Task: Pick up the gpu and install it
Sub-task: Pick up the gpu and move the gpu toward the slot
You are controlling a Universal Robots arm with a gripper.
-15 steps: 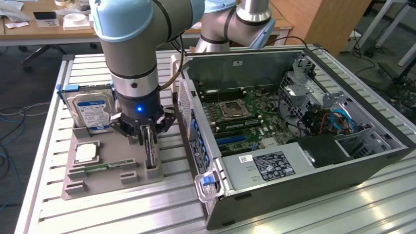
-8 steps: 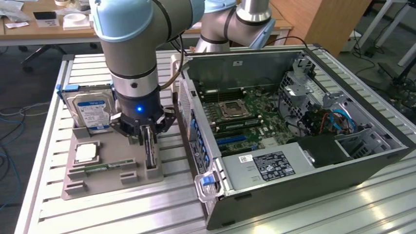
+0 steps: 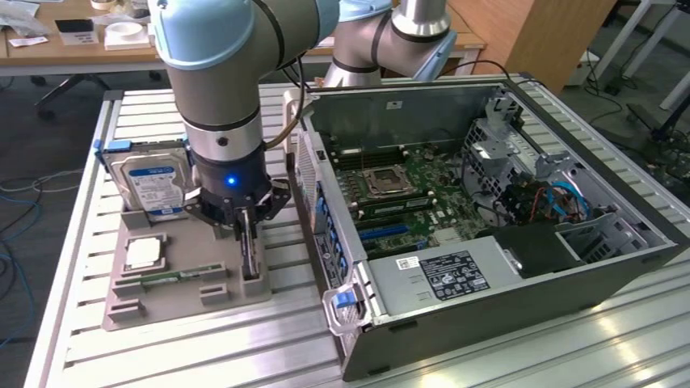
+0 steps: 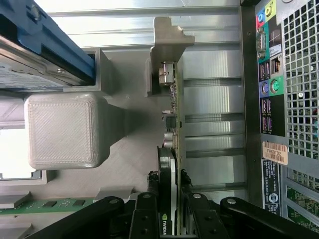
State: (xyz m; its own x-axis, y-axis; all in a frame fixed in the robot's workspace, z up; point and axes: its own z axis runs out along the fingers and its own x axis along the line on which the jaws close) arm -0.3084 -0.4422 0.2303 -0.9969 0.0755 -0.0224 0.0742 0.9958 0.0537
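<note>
The gpu (image 3: 252, 252) stands on edge in a slot at the exterior view's right side of the grey holder tray (image 3: 183, 305). My gripper (image 3: 250, 220) is straight down over it, with a finger on each face. In the wrist view the gpu (image 4: 174, 114) runs away from me as a thin green board with a silver end bracket (image 4: 167, 35) at its far end. The black fingers (image 4: 148, 201) of my gripper (image 4: 169, 199) press against both sides of its near end, shut on it. The card still sits in the tray.
A hard drive (image 3: 151, 182) with a blue-white label stands at the tray's back. A processor (image 3: 144, 253) and a memory stick (image 3: 173, 279) lie in the tray. The open computer case (image 3: 485, 202), motherboard exposed, lies close beside the tray, its rear panel (image 4: 279, 99) near the card.
</note>
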